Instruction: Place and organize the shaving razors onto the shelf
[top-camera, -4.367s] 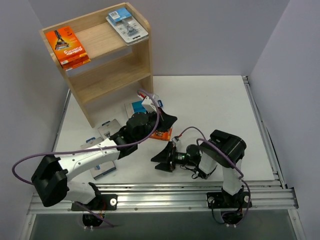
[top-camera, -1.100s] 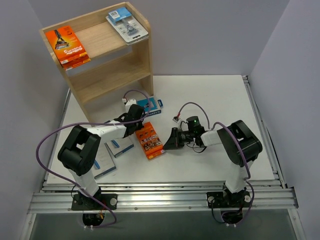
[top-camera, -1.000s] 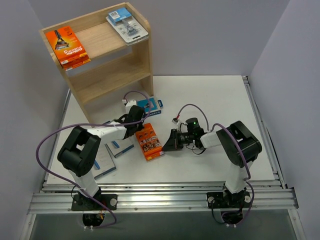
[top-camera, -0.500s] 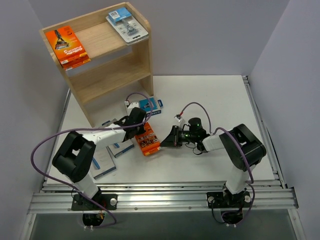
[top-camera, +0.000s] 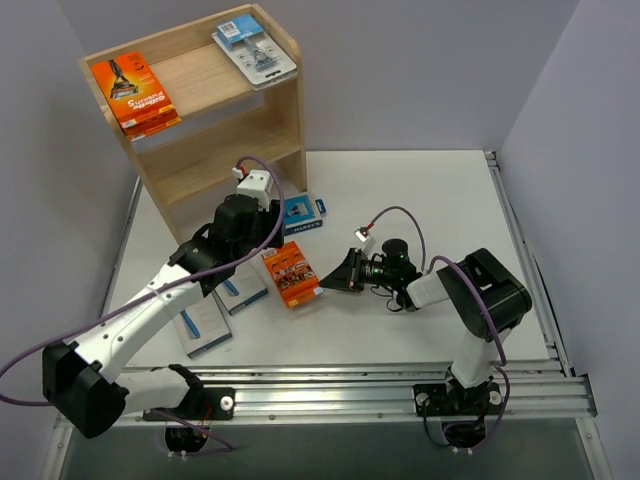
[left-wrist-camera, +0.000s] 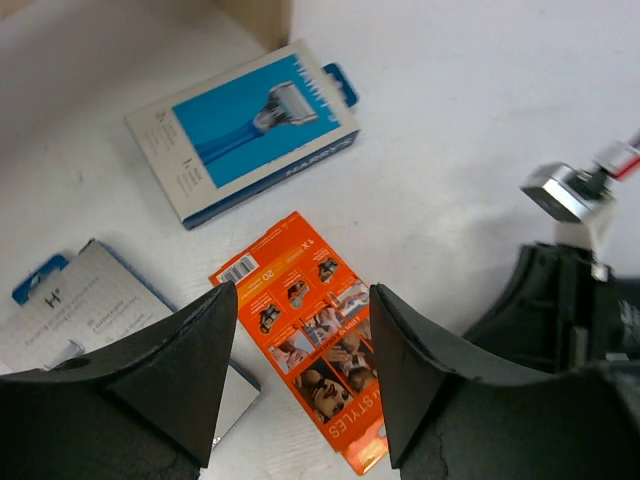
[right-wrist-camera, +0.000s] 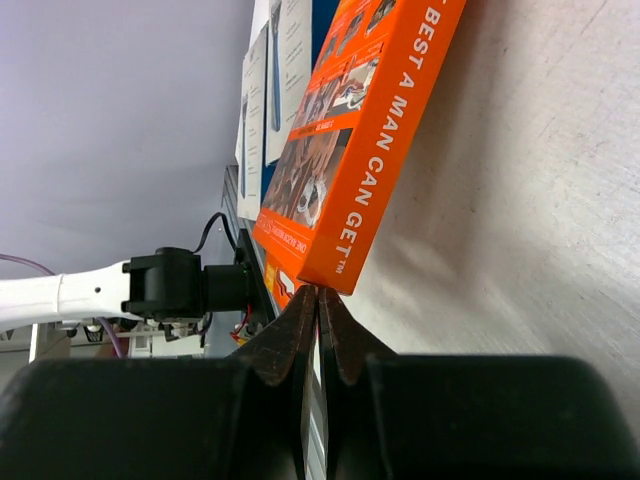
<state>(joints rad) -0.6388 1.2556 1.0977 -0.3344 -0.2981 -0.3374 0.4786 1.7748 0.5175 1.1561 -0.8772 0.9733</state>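
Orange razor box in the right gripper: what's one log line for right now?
left gripper: open, above orange box | right gripper: shut, at box corner | orange box: held up off table by right gripper

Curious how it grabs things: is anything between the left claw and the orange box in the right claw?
Nothing visible. The open left gripper hangs over the orange box with only air between. The shut right gripper sits at the box's corner, off to one side.
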